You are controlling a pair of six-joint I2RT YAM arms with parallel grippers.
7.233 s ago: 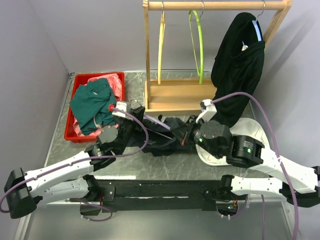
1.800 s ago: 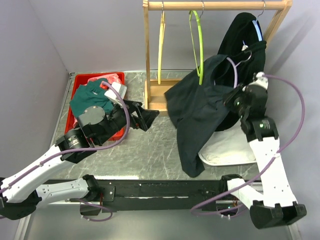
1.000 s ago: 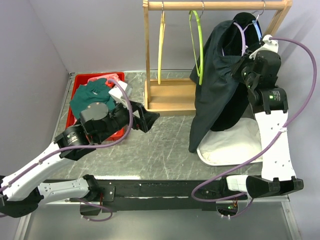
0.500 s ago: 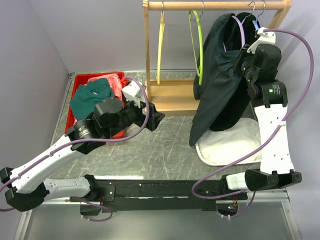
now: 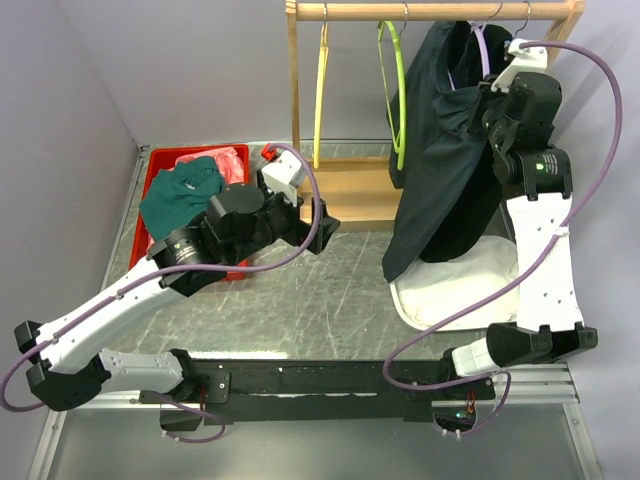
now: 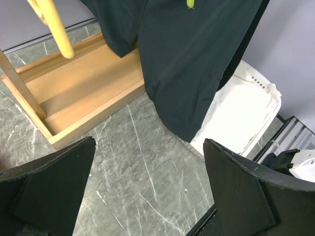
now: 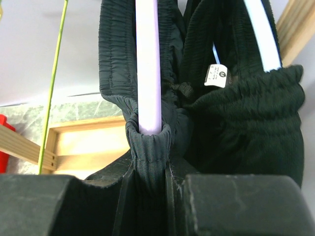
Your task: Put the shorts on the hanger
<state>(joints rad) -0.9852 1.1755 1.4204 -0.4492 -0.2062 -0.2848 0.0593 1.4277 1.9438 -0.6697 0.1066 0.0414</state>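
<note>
The dark navy shorts (image 5: 437,130) hang on the lilac hanger (image 5: 484,52) at the right end of the rack, in front of the longer black garment. My right gripper (image 5: 486,100) is raised there and is shut on the shorts' waistband and the hanger's bar. In the right wrist view the lilac hanger (image 7: 148,64) rises from the bunched shorts fabric (image 7: 147,142) pinched in my right gripper (image 7: 149,169). I cannot tell whether the hook rests on the rail. My left gripper (image 5: 322,222) is open and empty above the table; it also shows in the left wrist view (image 6: 147,147).
The wooden rack (image 5: 345,192) has a top rail (image 5: 430,11) with a yellow hanger (image 5: 320,90) and a lime-green hanger (image 5: 399,90). The black garment on a light-blue hanger (image 7: 246,132) hangs beside the shorts. A white basket (image 5: 455,290) sits below. A red bin (image 5: 157,170) holds a teal garment (image 5: 180,195).
My right arm has lifted the shorts on the hanger from the table up to the rail. My left gripper let go and has moved right, open.
</note>
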